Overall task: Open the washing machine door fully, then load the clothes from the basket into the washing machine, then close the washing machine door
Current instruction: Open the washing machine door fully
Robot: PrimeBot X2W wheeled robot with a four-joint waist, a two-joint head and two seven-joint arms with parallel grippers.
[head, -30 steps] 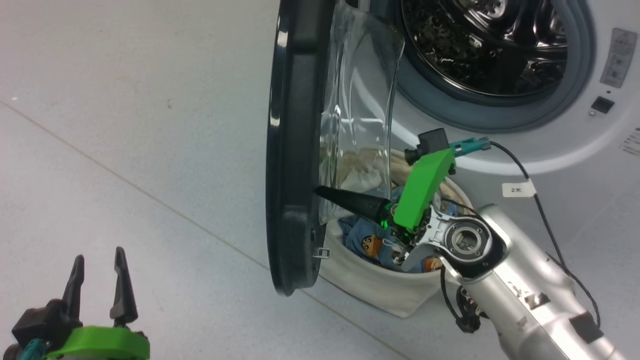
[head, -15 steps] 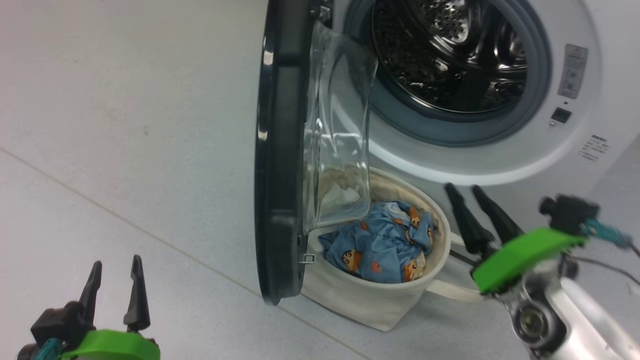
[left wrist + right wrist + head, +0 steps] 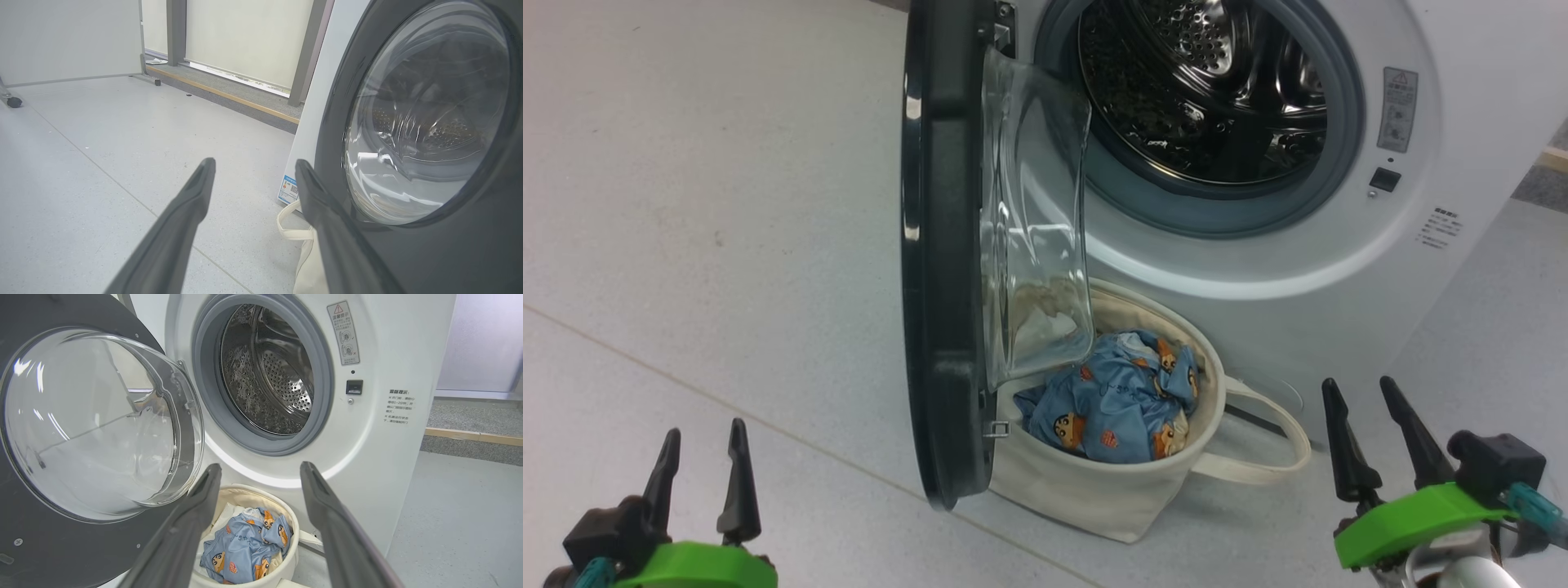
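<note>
Washing machine door point(image 3: 939, 245) edge beside basket point(image 3: 1086, 494) rim, right claw point(image 3: 1356, 384) well apart

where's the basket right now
In the head view the basket sits on the floor below the drum, just right of the open door.

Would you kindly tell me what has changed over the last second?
The right gripper pulled away from the inner rim of the washing machine door and opened, empty. The door stands open as before, the clothes stay in the basket, and the left gripper stays open.
</note>
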